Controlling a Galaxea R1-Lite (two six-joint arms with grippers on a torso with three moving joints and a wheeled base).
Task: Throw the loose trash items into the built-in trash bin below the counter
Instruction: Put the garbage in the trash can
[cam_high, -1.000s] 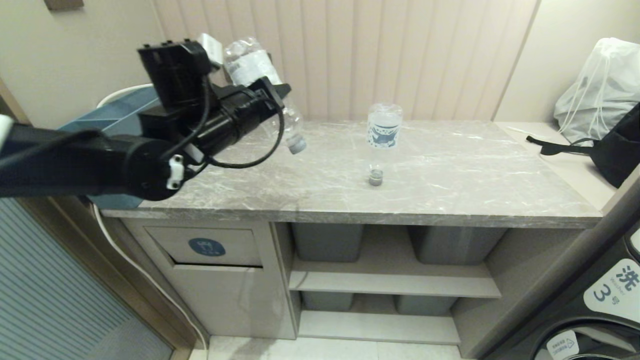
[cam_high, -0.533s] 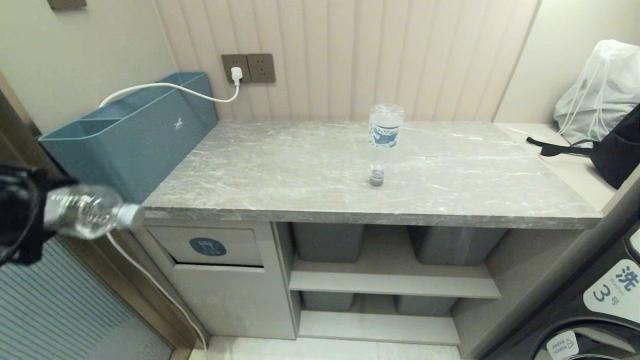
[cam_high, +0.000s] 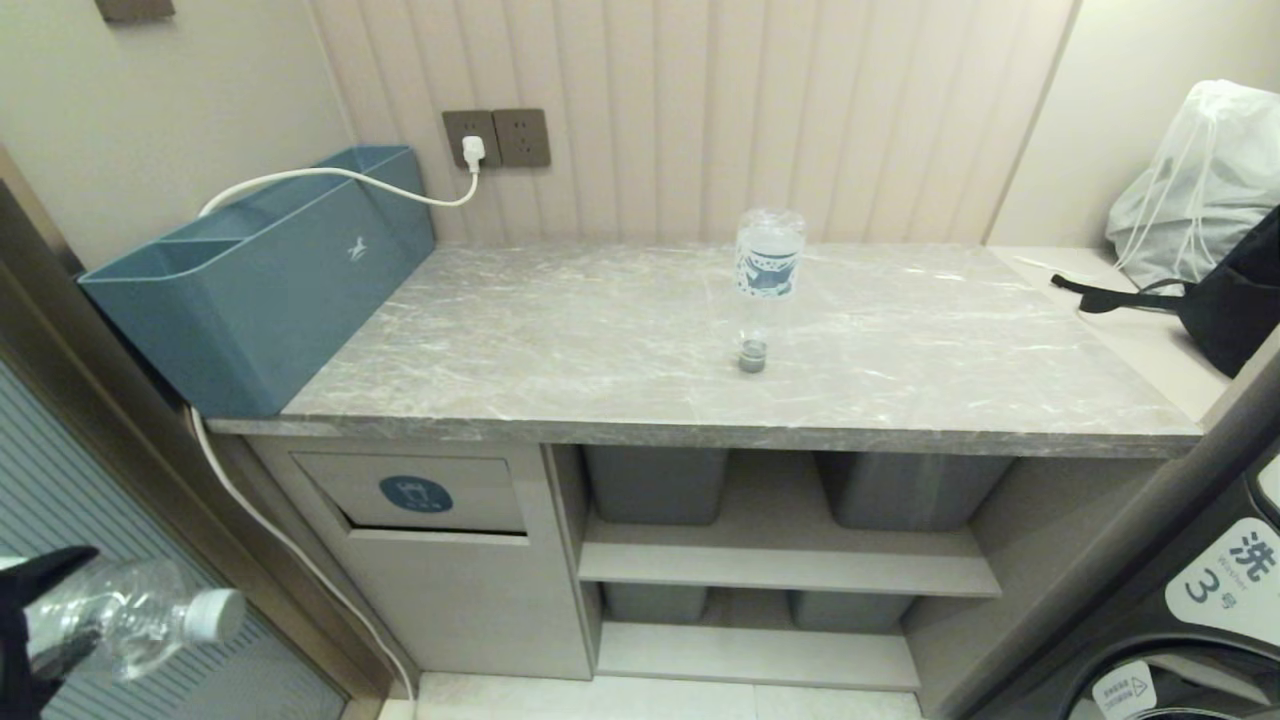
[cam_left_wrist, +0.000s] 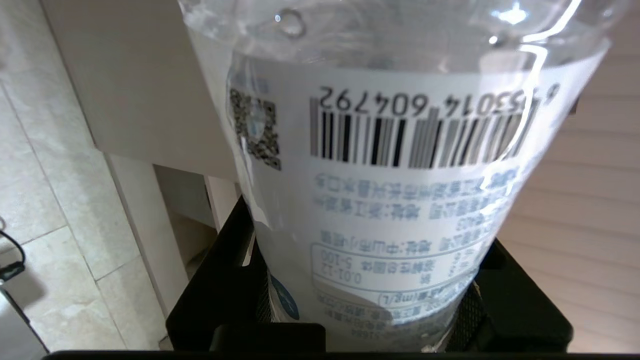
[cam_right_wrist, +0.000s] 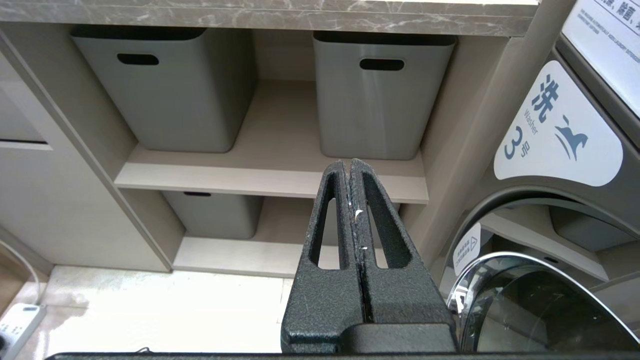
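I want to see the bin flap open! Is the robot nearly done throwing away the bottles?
Not yet. Nothing looks binned so far. The left gripper holds one bottle low down, left of the trash bin flap, which looks barely ajar. The second bottle is on the counter, upside down on its cap. The right gripper is shut and empty, near the shelves.

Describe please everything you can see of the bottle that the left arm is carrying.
The held bottle is small, clear plastic, with a pale white screw cap still on. Its white label band carries a barcode, a square code and blue print. It looks empty apart from droplets inside. It lies nearly level, cap pointing toward the cabinet, low at the left, below and left of the bin flap. The left gripper clamps its lower body between black jaws; nothing else touches it.
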